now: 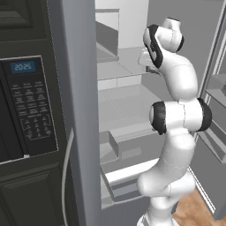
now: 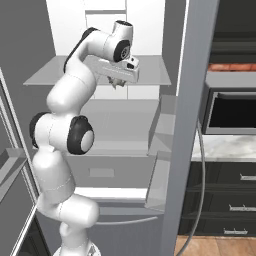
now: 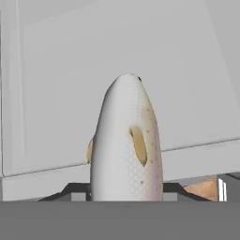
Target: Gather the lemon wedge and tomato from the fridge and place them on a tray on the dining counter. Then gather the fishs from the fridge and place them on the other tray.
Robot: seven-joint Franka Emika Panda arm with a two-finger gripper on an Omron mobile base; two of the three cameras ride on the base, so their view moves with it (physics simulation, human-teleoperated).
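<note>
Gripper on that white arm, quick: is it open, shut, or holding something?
Gripper: shut on a fish, inside the open fridge.

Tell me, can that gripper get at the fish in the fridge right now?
Yes, it seems so: the fish already sits between the fingers of the gripper, inside the open fridge, with nothing visible in the way.

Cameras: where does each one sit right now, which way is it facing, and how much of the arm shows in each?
Left base view: behind-left, facing the open fridge; arm rises lower right.
Right base view: behind-right, same fridge interior; arm lower left, gripper over a shelf.
Hand view: along the gripper, at a fish held between the jaws.
Shared: both base views show the fridge shelves and arm.
</note>
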